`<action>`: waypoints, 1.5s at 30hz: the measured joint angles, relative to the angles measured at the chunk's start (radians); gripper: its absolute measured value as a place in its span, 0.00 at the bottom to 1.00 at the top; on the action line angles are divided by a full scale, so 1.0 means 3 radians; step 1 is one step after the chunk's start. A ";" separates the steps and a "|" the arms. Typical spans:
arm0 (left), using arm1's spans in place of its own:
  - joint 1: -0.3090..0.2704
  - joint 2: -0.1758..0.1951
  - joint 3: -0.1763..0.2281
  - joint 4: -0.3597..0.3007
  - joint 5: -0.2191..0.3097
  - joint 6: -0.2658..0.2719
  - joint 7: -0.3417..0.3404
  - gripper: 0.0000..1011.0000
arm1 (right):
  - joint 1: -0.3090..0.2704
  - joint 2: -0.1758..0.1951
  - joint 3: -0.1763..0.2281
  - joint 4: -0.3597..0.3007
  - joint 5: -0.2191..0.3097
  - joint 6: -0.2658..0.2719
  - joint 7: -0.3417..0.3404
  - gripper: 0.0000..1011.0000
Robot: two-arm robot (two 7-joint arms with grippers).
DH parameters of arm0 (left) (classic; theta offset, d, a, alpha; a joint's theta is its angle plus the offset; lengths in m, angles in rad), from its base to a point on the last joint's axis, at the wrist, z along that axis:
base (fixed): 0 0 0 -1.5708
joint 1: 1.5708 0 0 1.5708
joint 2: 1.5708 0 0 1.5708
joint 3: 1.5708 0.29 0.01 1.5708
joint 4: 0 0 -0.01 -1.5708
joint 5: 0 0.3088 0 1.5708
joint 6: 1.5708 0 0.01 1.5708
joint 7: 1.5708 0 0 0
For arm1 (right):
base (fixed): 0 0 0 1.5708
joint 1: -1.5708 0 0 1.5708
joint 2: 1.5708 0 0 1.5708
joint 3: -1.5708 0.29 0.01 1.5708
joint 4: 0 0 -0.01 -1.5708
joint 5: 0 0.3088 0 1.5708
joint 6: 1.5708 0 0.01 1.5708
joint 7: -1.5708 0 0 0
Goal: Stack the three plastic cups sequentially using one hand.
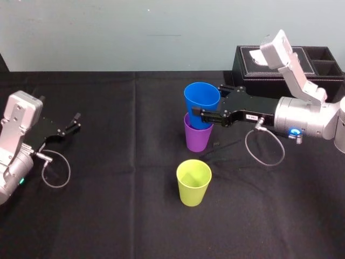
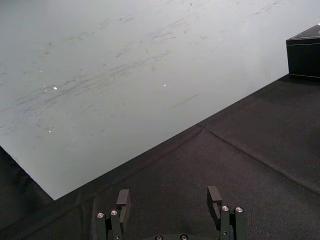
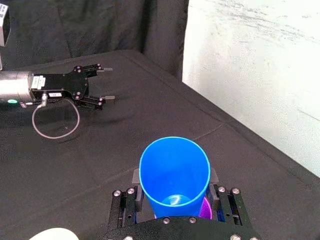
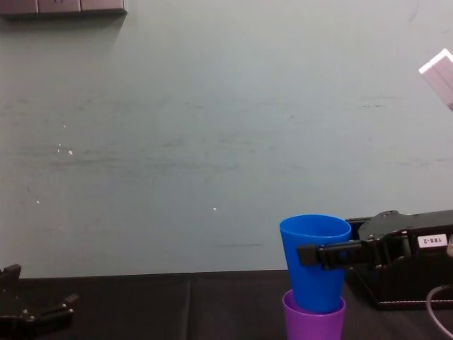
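Observation:
The blue cup (image 1: 202, 100) has only its bottom end in the purple cup (image 1: 198, 137) at the table's middle, nearly all of it standing proud. My right gripper (image 1: 207, 108) reaches in from the right and is shut on the blue cup, one finger on each side of it. In the right wrist view the blue cup (image 3: 174, 170) fills the gap between the fingers (image 3: 135, 176), with a sliver of purple cup (image 3: 206, 209) below it. The chest view shows the blue cup's bottom end in the purple one (image 4: 315, 319). The yellow-green cup (image 1: 193, 181) stands upright alone, nearer me.
My left gripper (image 1: 77, 121) rests parked and open at the table's left, also seen as the left gripper (image 2: 168, 195) over bare black cloth. A black tissue box (image 1: 269, 65) stands at the back right, behind my right arm.

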 joint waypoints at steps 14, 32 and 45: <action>0.0000 0.0000 0.0000 0.0000 0.0000 0.0000 0.0000 1.00 | 0.0000 -0.0029 -0.0001 0.0095 0.0043 -0.0002 0.0031 0.72; 0.0000 0.0000 0.0000 0.0000 0.0000 0.0000 0.0000 1.00 | -0.0023 -0.0029 0.0003 0.0104 0.0063 -0.0010 0.0030 0.72; 0.0000 0.0000 0.0000 0.0000 0.0000 0.0000 0.0000 1.00 | -0.0020 -0.0030 0.0003 0.0101 0.0062 -0.0011 0.0029 0.99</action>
